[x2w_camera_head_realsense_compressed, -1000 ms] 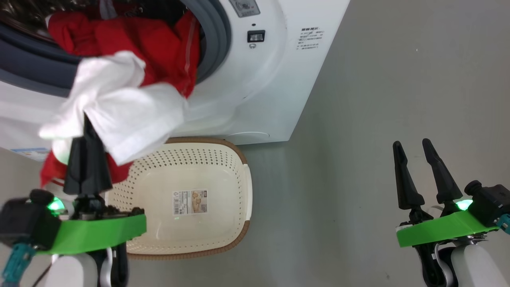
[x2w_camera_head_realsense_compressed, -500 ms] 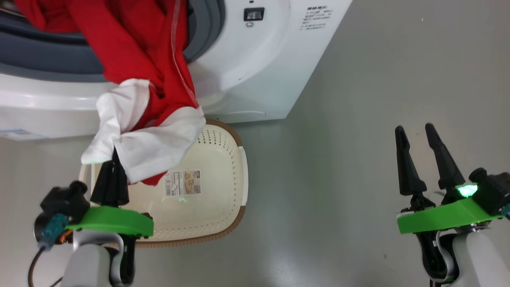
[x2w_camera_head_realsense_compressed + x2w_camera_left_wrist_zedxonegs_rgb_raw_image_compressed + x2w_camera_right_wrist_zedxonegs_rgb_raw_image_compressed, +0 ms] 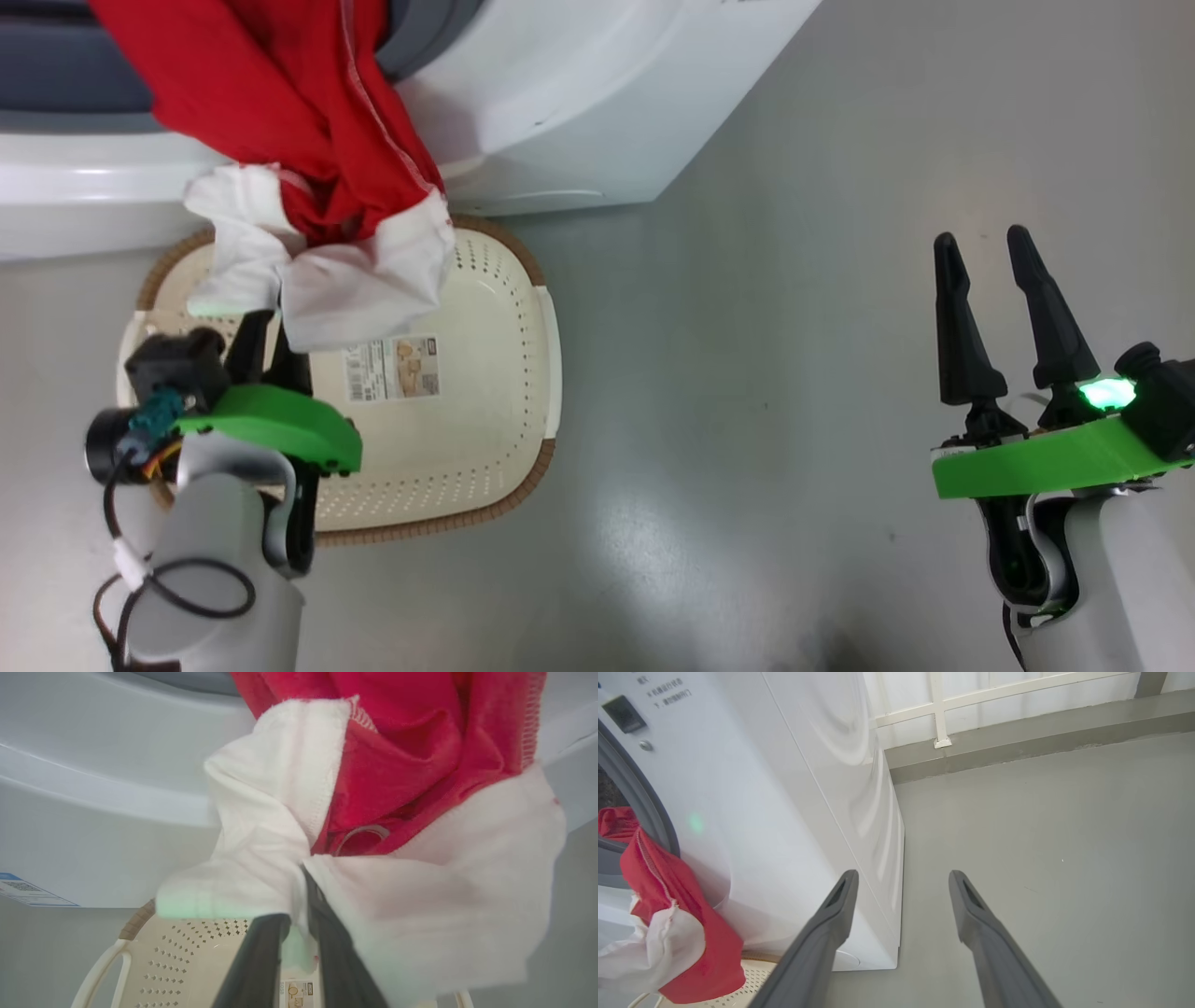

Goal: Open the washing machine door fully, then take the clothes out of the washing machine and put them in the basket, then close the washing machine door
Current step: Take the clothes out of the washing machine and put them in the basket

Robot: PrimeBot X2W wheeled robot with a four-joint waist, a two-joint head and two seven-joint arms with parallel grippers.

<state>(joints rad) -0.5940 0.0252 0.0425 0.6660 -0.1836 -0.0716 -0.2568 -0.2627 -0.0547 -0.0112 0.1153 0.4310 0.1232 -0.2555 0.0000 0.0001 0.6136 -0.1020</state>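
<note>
Two left jaws still pinching clothes (image 3: 280, 112), now lower (over basket (image 3: 471, 420))

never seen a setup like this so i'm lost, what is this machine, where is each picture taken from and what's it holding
This is a wheeled robot with two arms, each ending in a two-fingered gripper. The head view looks down from its head at a grey floor, where a cream basket stands in front of a white washing machine. The other two pictures come from a camera on each wrist, looking along that arm's own fingers. The left gripper pinches a white part of the red and white clothes, which hang from the machine's opening down over the basket. The right gripper is open and empty, off to the side above the floor.
</note>
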